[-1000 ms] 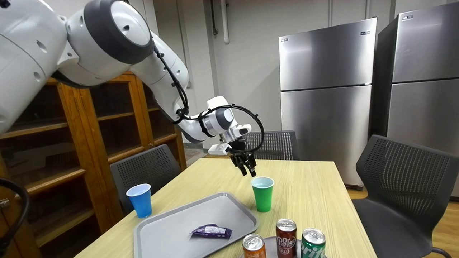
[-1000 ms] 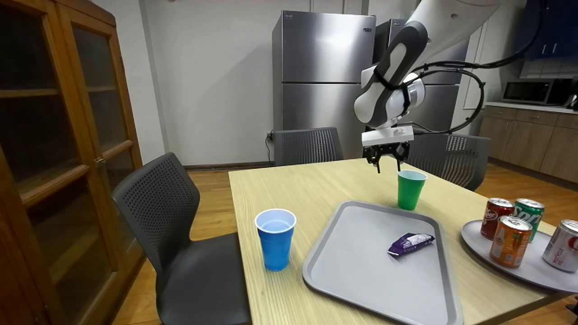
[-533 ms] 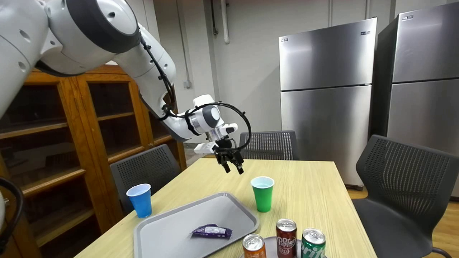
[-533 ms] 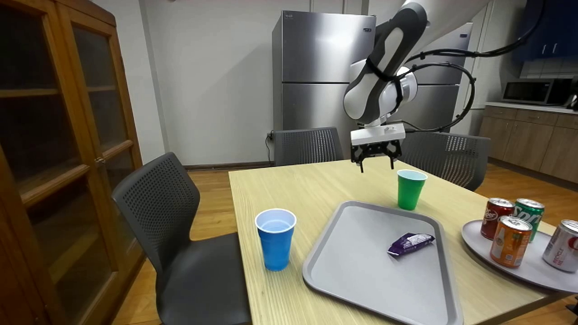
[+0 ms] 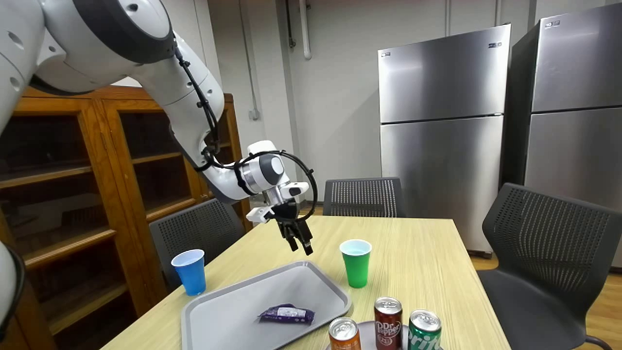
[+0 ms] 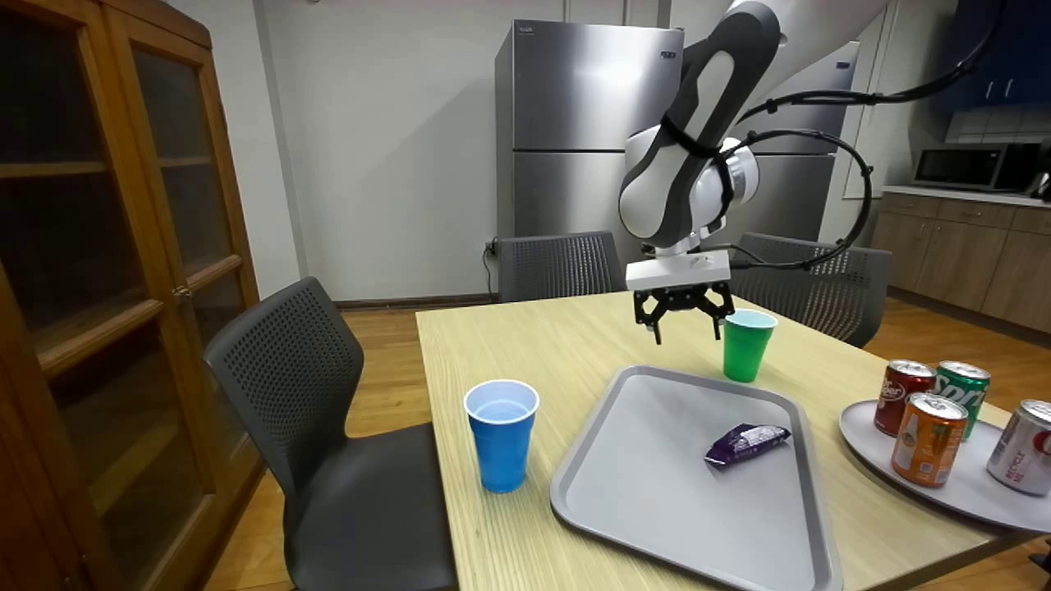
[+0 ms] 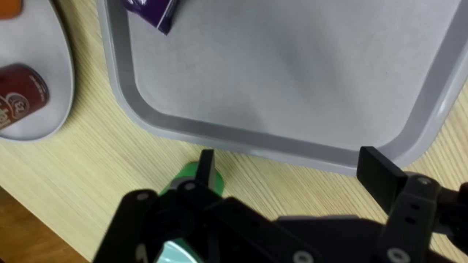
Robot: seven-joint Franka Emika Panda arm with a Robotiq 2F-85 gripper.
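1. The tool [image 6: 687,335] hangs above the table [image 6: 525,353], its jaws standing wide apart, near one short end of a grey rectangular tray [image 6: 657,501].
2. Apart from the tool in an exterior view, though partly hidden behind it in the wrist view, a green plastic cup [image 5: 357,267] stands upright just beside that end.
3. A purple wrapped packet [image 6: 745,445] lies in the tray, near one long side.
4. Past that side, a rounded grey plate [image 6: 970,486] carries a Dr Pepper can [image 5: 388,324], a Sprite can [image 5: 424,333], an orange can [image 6: 928,443] and a silver can [image 6: 1022,450].
5. Across the tray, a blue plastic cup [image 6: 502,443] stands upright near the table's edge.
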